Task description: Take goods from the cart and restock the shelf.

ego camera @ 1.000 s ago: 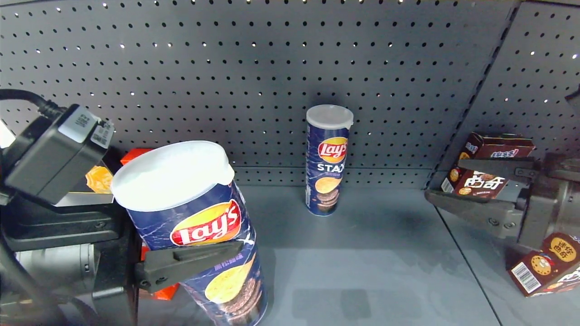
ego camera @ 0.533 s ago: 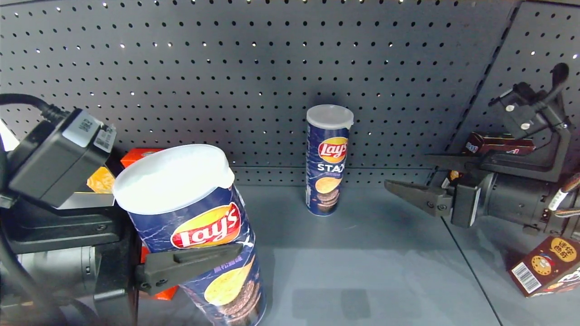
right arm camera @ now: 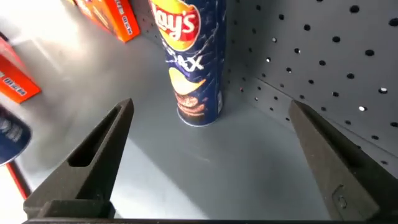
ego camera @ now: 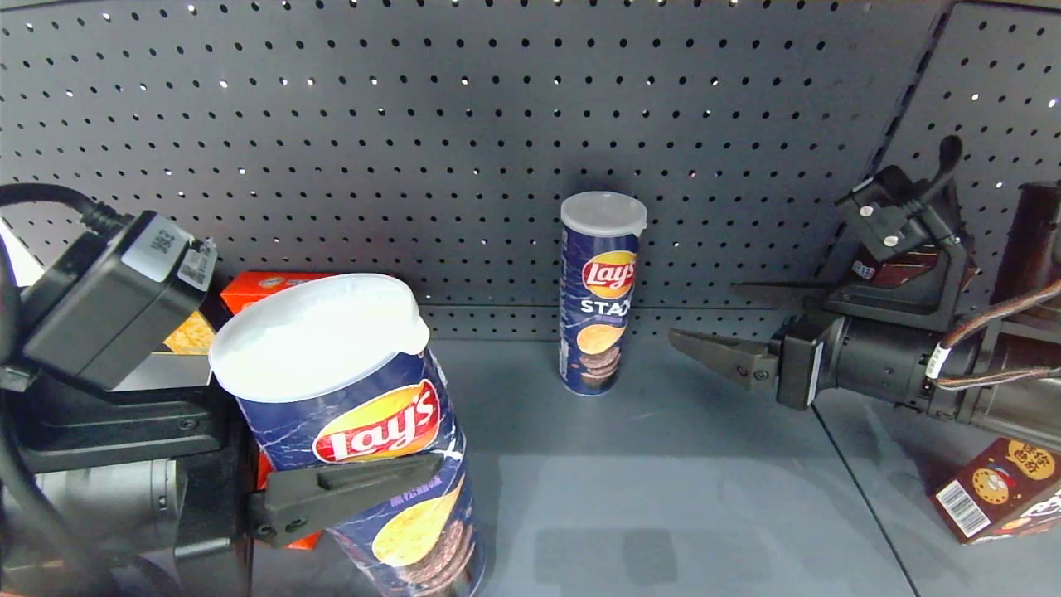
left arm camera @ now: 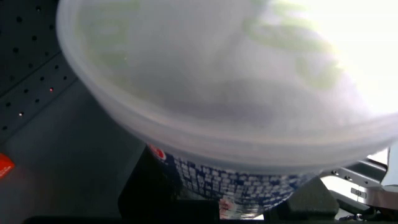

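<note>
The left pincer (ego camera: 390,452) grips 1 tilted chip can (ego camera: 348,390) at the shelf's (ego camera: 663,497) front left. The right pincer (ego camera: 703,313) gapes wide, empty, near a 2nd can (ego camera: 599,298) standing upright by the pegboard (ego camera: 414,124).

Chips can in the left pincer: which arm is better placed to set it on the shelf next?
Left, I'd say. The left pincer is shut on the tilted chips can over the shelf floor; the right pincer is open, empty, facing the standing can.

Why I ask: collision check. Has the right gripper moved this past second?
Yes: the right gripper moved to the robot's left, nearer the standing chip can.
</note>
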Controlling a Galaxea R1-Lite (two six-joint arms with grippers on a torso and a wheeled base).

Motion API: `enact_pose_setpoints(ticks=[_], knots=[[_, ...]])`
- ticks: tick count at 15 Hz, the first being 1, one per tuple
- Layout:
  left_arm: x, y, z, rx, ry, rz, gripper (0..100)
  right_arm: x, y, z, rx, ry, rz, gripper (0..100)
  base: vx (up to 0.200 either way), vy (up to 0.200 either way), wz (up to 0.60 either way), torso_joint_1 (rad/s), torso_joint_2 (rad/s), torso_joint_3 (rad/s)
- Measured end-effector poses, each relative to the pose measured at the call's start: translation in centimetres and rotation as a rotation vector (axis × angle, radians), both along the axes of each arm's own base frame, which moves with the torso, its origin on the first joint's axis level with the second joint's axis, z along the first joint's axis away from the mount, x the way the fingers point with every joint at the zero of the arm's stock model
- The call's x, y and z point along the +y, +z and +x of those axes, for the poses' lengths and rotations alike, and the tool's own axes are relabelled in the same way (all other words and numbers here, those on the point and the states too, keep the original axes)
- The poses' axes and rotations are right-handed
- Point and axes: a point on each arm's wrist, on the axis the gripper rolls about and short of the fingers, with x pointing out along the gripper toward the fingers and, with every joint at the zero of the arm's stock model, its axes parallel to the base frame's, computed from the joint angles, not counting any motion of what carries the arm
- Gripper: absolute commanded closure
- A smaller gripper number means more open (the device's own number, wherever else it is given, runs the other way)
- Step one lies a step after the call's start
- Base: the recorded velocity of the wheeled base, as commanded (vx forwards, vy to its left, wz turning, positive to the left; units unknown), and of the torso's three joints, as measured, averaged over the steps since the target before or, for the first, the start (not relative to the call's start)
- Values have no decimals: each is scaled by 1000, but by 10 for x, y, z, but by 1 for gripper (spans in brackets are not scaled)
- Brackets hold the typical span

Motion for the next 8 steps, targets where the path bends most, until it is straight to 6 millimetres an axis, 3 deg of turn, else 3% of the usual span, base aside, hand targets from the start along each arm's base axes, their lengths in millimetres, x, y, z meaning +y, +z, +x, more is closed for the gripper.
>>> enact_pose_setpoints(ticks=[8], knots=[[0, -2, 0, 4, -1, 3, 100, 13, -15, 29, -25, 49, 26, 0, 0, 0, 0, 0, 0, 0]])
